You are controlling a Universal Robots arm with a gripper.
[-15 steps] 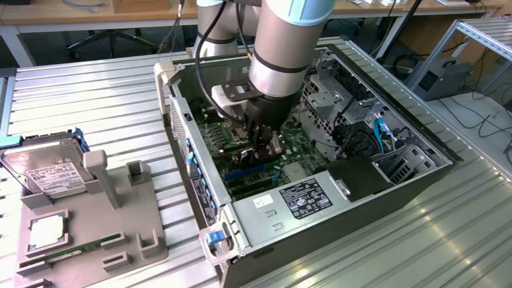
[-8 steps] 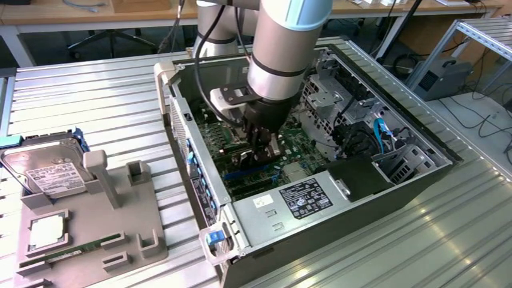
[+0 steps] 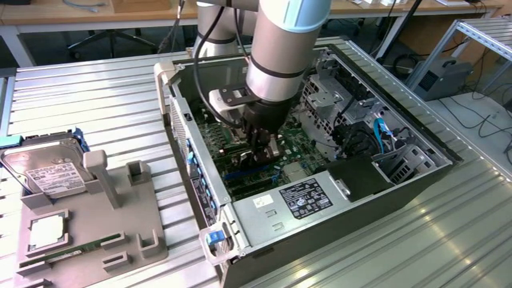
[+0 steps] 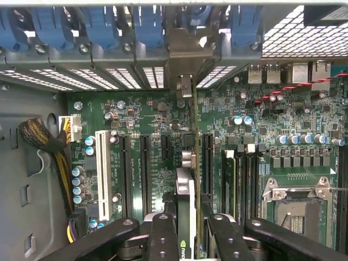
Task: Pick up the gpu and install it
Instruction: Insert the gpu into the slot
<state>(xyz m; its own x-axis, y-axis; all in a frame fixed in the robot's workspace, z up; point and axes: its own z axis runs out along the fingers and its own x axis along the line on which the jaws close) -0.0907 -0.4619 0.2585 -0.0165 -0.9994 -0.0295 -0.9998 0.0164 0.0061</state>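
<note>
The install step is in hand, with the pick-up done. Nearest, the gripper (image 4: 191, 239) has its jaws set to a narrow gap and clamped on the gpu (image 4: 186, 198), one finger on each face of the thin card. The gpu stands on edge over the motherboard (image 4: 147, 114), among its long black expansion slots (image 4: 144, 163) (whether its lower edge has entered one I cannot tell). Farther across the motherboard, the card's far end lies close by the rear bracket openings (image 4: 185, 60), under the blue clips (image 4: 147, 22). By my judgement, seating calls for a straight press down onto the motherboard, edge true to slot.
</note>
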